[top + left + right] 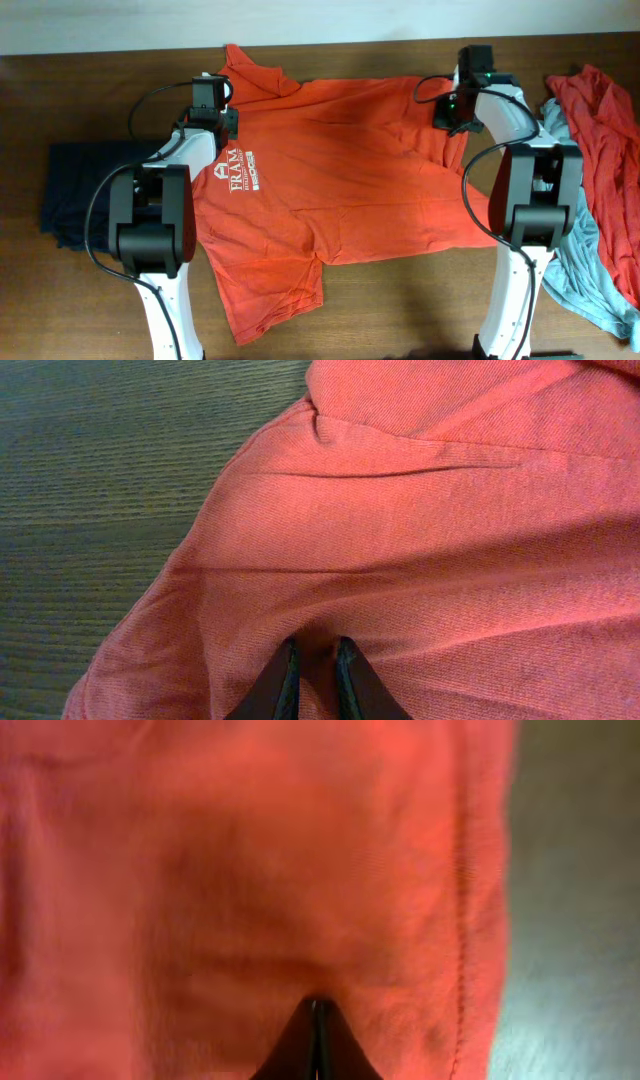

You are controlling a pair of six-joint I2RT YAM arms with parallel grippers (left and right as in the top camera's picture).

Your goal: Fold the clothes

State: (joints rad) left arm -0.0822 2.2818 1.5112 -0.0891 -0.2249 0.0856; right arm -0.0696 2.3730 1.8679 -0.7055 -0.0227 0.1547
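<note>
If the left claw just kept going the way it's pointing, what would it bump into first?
The orange-red T-shirt: the left claw sits right at its cloth, with more shirt and a stitched seam ahead. Exact depth is unclear.

left arm, right arm | white links | black joints | black cables

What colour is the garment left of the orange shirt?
The garment is dark navy, best seen overhead.

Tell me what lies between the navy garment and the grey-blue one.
The orange-red T-shirt lies spread out between the navy garment and the grey-blue garment, with the left arm and right arm over it. The overhead view shows this.
</note>
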